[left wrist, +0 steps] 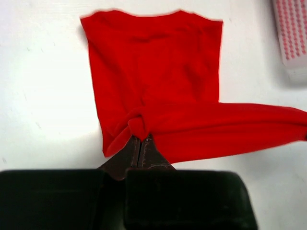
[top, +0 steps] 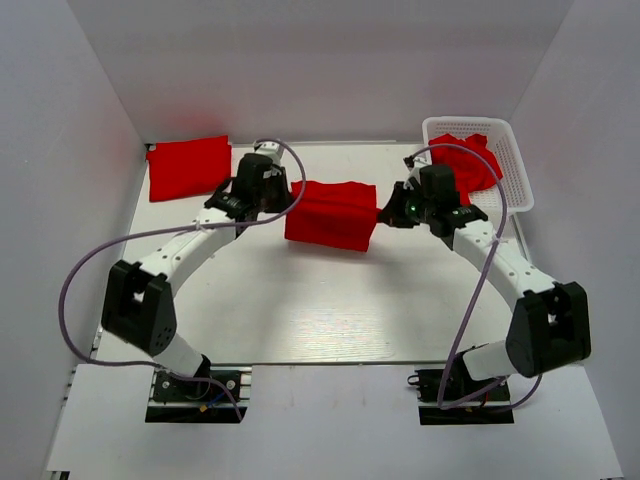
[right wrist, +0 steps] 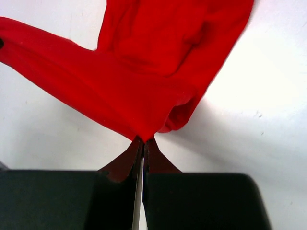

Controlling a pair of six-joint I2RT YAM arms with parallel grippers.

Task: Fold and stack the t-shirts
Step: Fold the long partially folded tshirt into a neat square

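Bright even light, soft shadows; wrist views perhaps slightly blurred.

plain white booth, soft even light
pale worktop (top: 330,300) beneath the left end effector (top: 290,196) and right end effector (top: 384,213); back wall (top: 320,60) beyond them, left wall (top: 50,170) and right wall (top: 600,150) outboard, all matte white.

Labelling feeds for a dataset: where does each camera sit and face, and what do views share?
Top external: above and behind the bases, looking down on the table; both arms whole.
Left wrist: on the left arm, looking along its shut left tool at the held t-shirt.
Right wrist: on the right arm, looking along its shut right tool at that t-shirt.
Shared: all three show that t-shirt.
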